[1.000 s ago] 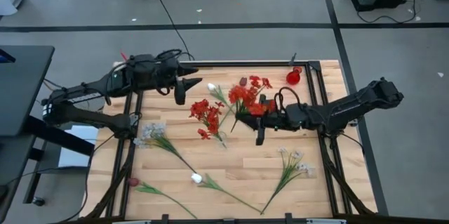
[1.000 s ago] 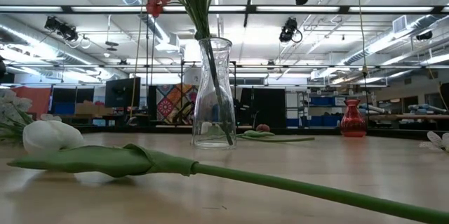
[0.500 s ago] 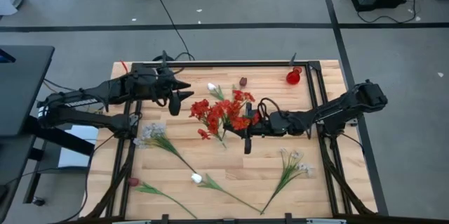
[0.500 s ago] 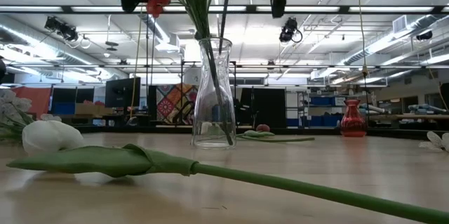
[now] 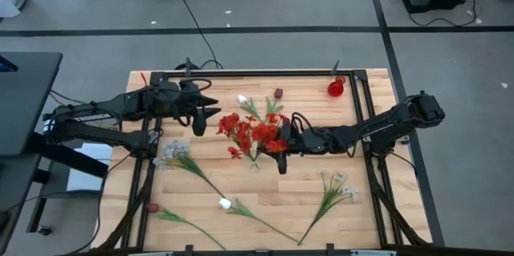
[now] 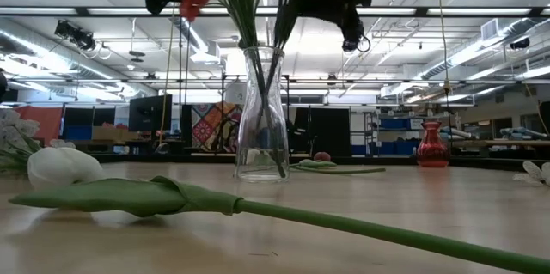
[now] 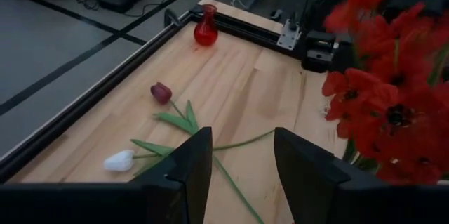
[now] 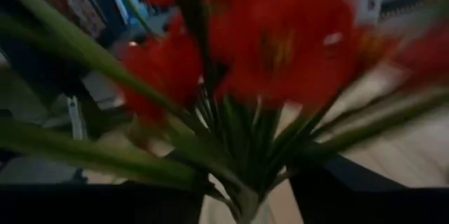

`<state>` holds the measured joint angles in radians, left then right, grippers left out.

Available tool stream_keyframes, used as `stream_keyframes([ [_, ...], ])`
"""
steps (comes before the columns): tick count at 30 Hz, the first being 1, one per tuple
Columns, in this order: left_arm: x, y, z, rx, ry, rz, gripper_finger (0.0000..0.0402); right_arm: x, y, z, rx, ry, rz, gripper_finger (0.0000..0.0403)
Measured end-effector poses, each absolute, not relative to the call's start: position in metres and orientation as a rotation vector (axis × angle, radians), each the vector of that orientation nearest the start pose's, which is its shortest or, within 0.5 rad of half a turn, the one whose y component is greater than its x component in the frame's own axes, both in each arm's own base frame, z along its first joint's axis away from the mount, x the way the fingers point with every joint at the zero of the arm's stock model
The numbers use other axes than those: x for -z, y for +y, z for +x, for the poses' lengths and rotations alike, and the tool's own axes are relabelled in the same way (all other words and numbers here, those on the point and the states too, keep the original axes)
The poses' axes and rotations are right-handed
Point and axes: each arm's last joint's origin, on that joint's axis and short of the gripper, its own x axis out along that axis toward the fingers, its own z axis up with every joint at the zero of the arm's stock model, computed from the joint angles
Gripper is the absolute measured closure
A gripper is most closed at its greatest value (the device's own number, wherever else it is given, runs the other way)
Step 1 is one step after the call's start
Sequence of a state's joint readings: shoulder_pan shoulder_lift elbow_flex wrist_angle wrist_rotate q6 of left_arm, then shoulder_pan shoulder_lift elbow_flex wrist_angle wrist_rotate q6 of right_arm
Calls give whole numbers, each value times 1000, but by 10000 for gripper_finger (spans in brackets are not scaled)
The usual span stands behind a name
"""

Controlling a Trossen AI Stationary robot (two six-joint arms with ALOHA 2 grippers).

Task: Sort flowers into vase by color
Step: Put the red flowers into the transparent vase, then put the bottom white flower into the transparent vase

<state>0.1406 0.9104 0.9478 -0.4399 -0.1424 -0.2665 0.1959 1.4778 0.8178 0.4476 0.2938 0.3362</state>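
A clear glass vase [image 6: 260, 119] stands mid-table and holds red flowers [image 5: 250, 133], whose stems reach down inside it. My right gripper [image 5: 278, 150] is open at the bunch's right side, its fingers on either side of the stems [image 8: 238, 147] just above the vase mouth. My left gripper [image 5: 210, 113] hovers open to the left of the bunch with nothing between its fingers [image 7: 189, 171]. A white bud [image 5: 242, 99] and a maroon bud [image 5: 278, 93] lie behind the vase. My right gripper stands level, from the table's right, with the red flowers' green stems [image 8: 210, 133] between its open fingers. Whether a finger touches them I cannot tell.
A small red vase [image 5: 336, 87] stands at the far right corner. Pale sprays lie at the left [image 5: 173, 153] and near right [image 5: 337, 186]. A white tulip [image 5: 226, 203] and a maroon bud [image 5: 152, 208] lie near the front edge. The black frame rail [image 5: 241, 72] bounds the table.
My right gripper has carried a red bunch toward the table's left, down to the vase; those stems now stand in the vase with the other red flowers. My left gripper has sunk a little beside the bunch.
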Motion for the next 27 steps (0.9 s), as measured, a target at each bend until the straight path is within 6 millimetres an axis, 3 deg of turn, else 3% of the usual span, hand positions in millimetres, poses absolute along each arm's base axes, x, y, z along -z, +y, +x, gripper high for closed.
stream_keyframes([
  [6,-334,32,180,-470,425,-423,244,-261,51,299,177,356,287,187],
  [13,-312,27,163,-624,653,-658,244,-306,52,279,221,648,160,186],
  [17,-301,23,150,-774,753,-902,244,-327,48,266,283,786,279,186],
  [23,-295,11,142,-861,828,-1022,244,-333,40,239,489,915,557,187],
  [27,-294,4,145,-863,795,-1008,244,-317,32,212,687,1000,610,188],
])
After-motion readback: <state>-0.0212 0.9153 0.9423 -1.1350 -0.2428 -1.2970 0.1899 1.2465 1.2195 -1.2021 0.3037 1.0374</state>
